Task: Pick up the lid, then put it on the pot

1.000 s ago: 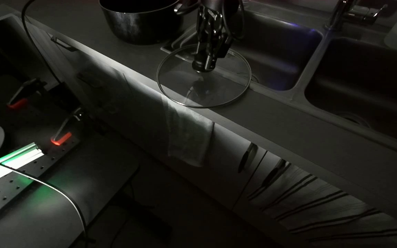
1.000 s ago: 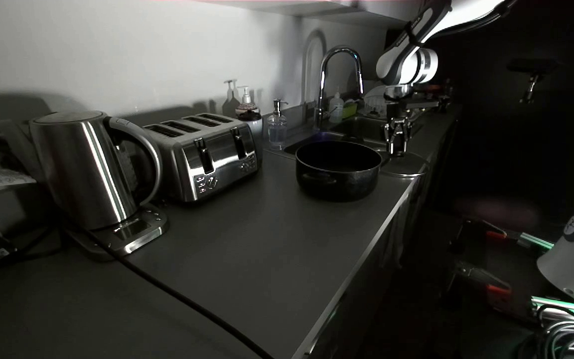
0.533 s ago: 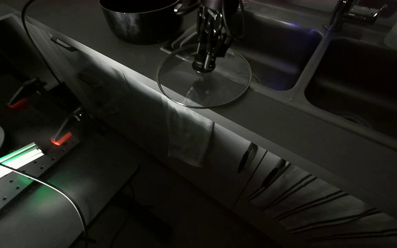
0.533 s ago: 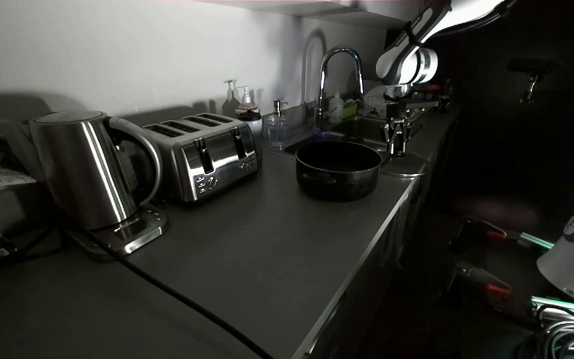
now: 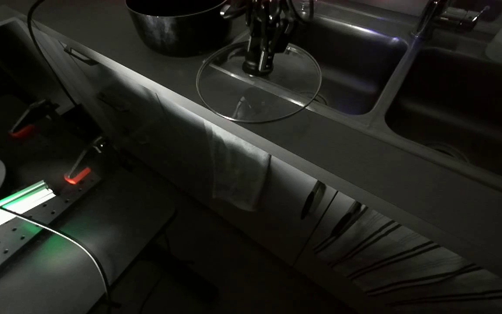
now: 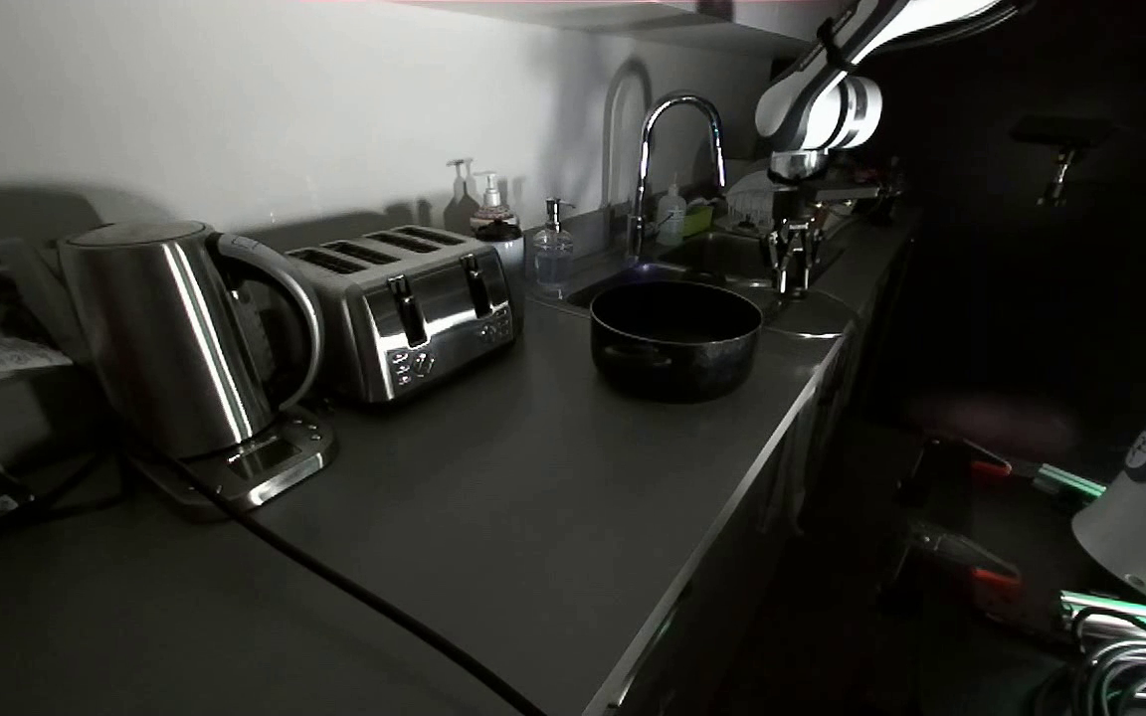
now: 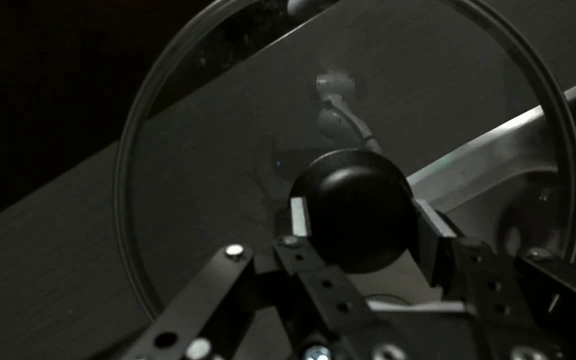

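Claw (image 7: 361, 218) and knob (image 7: 355, 200) are found together in the wrist view: the knob is clasped between two pads (image 7: 300, 216), parted no wider than it, and by that grip the lid (image 5: 257, 98) is held. The lid is placed on the side of the pot (image 5: 181, 32) that is faced by the sink (image 5: 395, 83), near the pot but apart from it, and a little closer to the front edge of the table (image 6: 533, 477); it is judged to be about level and just clear of the surface. On that relation the coming move is hinged: the lid must be carried to the pot, away from the sink and slightly in from the edge. As it looks lower than the pot's rim, a raise is probably required first. Both being round, no long axis has to be matched; only one arm (image 6: 852, 114) is shown, so no choice is posed. Counted are one claw, one lid with one knob, one pot. On the sink side of the pot two basins (image 5: 349, 85) and one tap (image 6: 643, 169) are seen; towards the wall (image 6: 235, 109) from the pot one toaster (image 6: 434, 318), and, farther off, one kettle (image 6: 165, 338).
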### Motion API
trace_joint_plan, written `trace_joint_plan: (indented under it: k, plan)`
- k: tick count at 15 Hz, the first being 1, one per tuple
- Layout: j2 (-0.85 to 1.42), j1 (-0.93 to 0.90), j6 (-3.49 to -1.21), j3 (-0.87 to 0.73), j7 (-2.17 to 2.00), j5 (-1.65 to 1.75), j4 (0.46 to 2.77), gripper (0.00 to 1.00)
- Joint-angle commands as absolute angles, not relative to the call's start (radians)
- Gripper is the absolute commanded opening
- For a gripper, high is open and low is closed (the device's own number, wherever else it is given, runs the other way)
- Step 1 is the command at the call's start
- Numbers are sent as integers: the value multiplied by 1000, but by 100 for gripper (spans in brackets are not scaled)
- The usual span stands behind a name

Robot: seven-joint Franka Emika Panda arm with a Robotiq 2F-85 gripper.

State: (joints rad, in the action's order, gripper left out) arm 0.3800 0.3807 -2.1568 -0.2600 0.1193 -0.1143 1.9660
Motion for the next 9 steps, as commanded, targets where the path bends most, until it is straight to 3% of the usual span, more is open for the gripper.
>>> trace_joint_plan:
  k: [1, 9]
  plan:
    - [249, 368, -2143, -261, 162, -86, 2051, 25]
    - [61, 332, -2103, -261, 287, -22, 2222, 25]
